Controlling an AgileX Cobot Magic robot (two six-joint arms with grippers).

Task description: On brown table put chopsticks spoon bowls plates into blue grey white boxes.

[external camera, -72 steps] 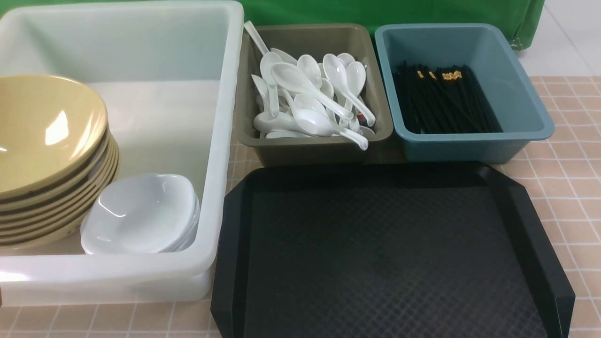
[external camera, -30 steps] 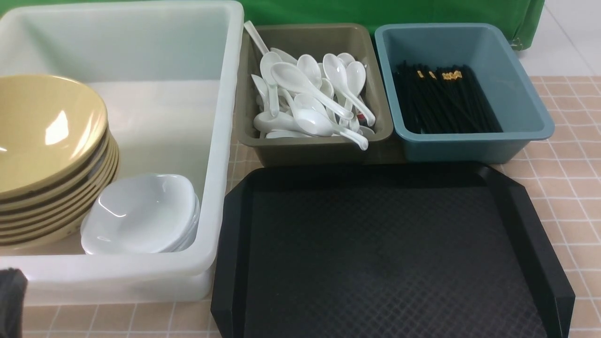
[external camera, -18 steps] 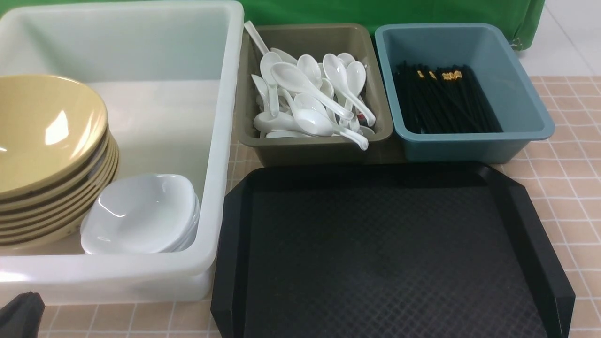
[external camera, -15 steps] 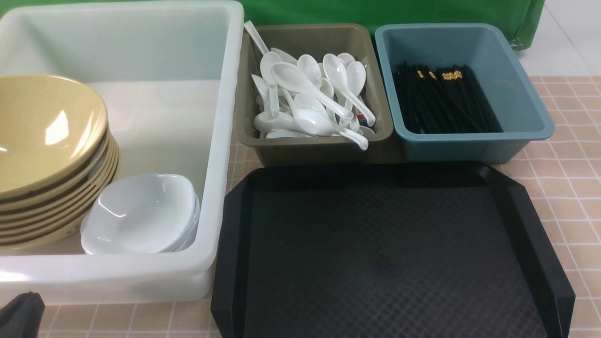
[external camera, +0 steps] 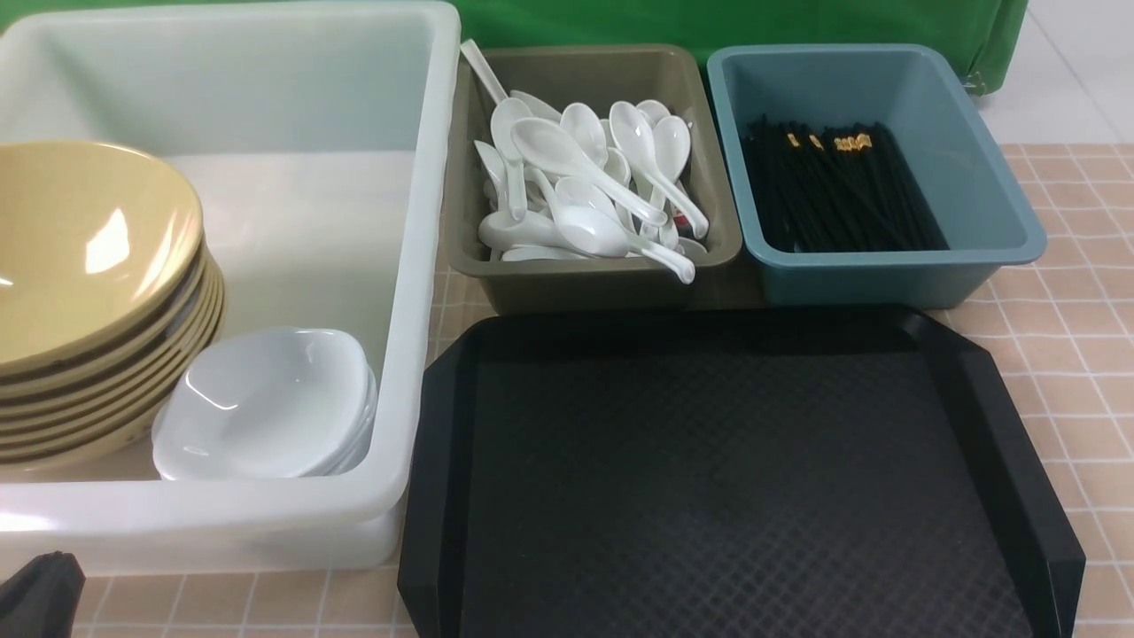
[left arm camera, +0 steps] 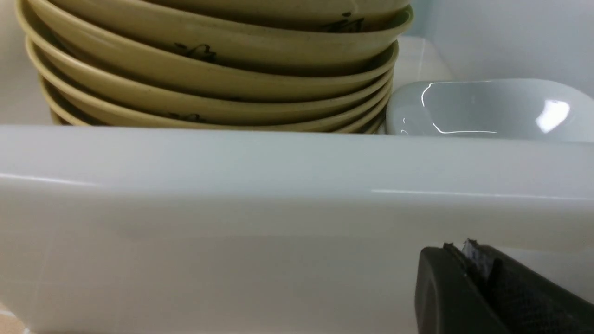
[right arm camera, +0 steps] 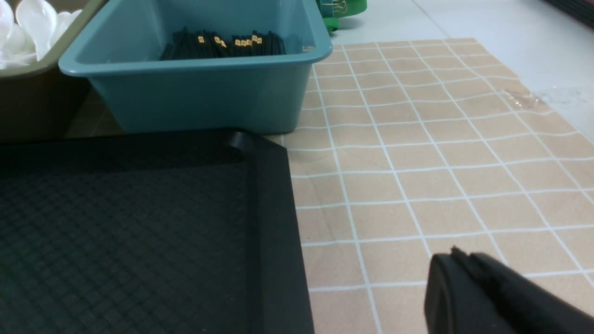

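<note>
Brown table [external camera: 1063, 292] holds black tray [external camera: 726, 478]; spoons, chopsticks, bowls [external camera: 89, 266], plates [external camera: 266, 399] sit in boxes beyond/left of it. Both grippers clenched, empty. You risk clipping white box [external camera: 221, 523] w/ left gripper [left arm camera: 468, 260].

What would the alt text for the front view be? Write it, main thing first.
Sorted tableware sits in three tubs: yellow bowls and white plates in the white box, spoons in the grey box, chopsticks in the blue box; a black tray lies in front.
</note>
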